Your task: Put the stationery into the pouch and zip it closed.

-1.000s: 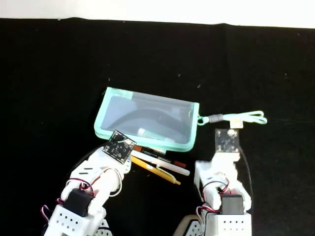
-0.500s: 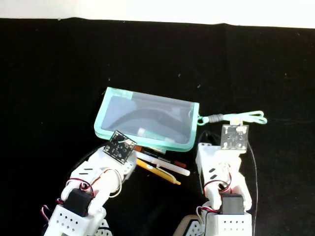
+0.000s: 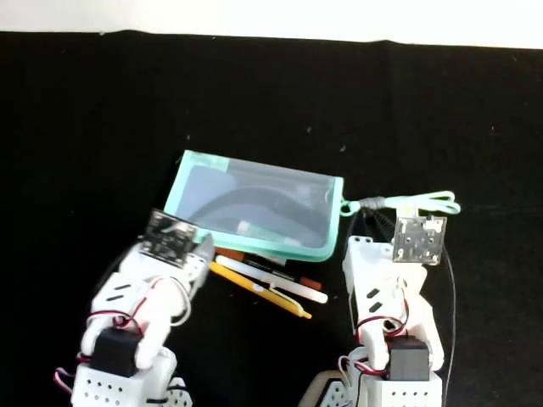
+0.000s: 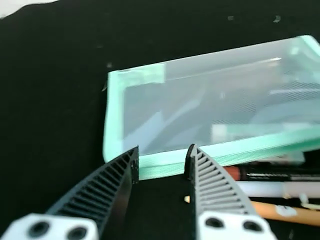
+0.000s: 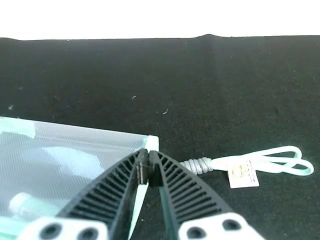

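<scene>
**Bench.** Covered in black cloth (image 3: 102,127), with a pale strip along the far edge.

**Pouch.** The mint-green translucent zip pouch (image 3: 254,203) lies flat near the middle of the bench, long sides roughly parallel to the far edge. A pale item shows dimly through its wall; I cannot tell what it is.

**Strap.** A mint-green loop strap (image 3: 428,202) runs from the pouch's right end toward the right edge of the bench. It joins the pouch through a grey wound section (image 5: 197,165) and carries a small white tag (image 5: 242,175).

**Stationery.** Three pens lie outside the pouch, on the cloth along its near long side and close together:
- a dark pen with a red end (image 3: 310,282), nearest the pouch
- a white pen (image 3: 293,289)
- a yellow pen (image 3: 259,292), nearest the near edge of the bench

**Left tool.** The left tool (image 4: 162,152) has its fingers spread and nothing between them. It sits just short of the pouch's near-left corner, with the pens' ends beside it.

**Right tool.** The right tool (image 5: 149,152) has its fingers pressed together. The tips are at the pouch's right end, beside the start of the strap. I cannot tell whether they pinch the zip pull there.

**Zip.** Whether it is open or shut cannot be judged.
</scene>
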`<state>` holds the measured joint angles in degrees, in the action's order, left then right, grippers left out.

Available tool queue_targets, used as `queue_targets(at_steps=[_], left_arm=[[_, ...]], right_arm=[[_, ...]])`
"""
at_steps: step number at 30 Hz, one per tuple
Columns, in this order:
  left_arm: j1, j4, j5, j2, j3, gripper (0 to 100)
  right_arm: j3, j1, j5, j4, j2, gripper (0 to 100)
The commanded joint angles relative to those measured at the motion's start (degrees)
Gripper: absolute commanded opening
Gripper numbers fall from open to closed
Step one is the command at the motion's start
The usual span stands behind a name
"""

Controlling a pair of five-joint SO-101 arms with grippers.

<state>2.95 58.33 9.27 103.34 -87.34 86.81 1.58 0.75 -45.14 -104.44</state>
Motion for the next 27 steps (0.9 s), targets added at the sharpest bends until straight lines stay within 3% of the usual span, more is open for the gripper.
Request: queue_targets(at_steps=[1, 7, 11, 22, 27], left_arm=[[-5.0, -0.3, 0.4, 0.6, 2.6, 18], [-8.2, 0.5, 2.7, 0.3, 5.3, 18], [-8.6, 4.6, 14.4, 0.3, 5.4, 18], [-8.2, 8.4, 14.5, 0.2, 11.2, 18], [-8.2, 11.1, 16.1, 0.2, 13.8, 18]], right_arm=[[1.5, -0.5, -0.4, 0.8, -0.6, 1.2], [-0.1, -0.6, -1.3, -3.8, -0.5, 1.3], [-5.5, -0.2, -14.1, -12.0, -0.2, 1.3], [-22.0, -0.3, -16.6, -27.7, 0.3, 1.4], [-29.0, -0.5, -21.5, -30.9, 10.1, 11.1]])
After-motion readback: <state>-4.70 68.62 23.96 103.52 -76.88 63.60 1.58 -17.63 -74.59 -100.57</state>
